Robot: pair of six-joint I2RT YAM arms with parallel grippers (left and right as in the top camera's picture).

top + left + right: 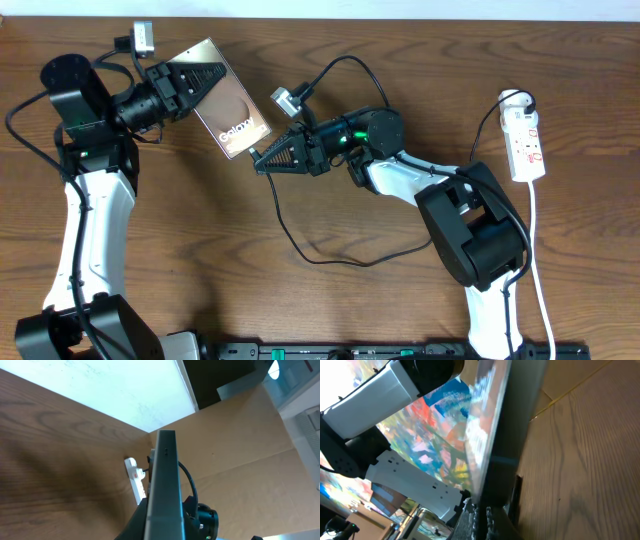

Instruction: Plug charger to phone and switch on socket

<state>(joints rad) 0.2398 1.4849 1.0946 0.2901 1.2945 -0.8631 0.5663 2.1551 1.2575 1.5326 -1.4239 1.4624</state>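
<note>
On the brown wood-grain table (150, 250), the charger (330, 258) loops from mid-table up to the right gripper (258, 163), clenched on it just beside the phone (232, 105), which the left gripper (212, 78) clasps, while the white power strip (526, 140) lies by the far right edge, with a cardboard panel (240, 450) beyond.

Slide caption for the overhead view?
Left gripper holds the phone; right gripper holds the charger at its edge.

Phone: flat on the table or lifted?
Lifted. Left end effector is shut on the phone; the left wrist view shows it edge-on, clear of the table.
</note>
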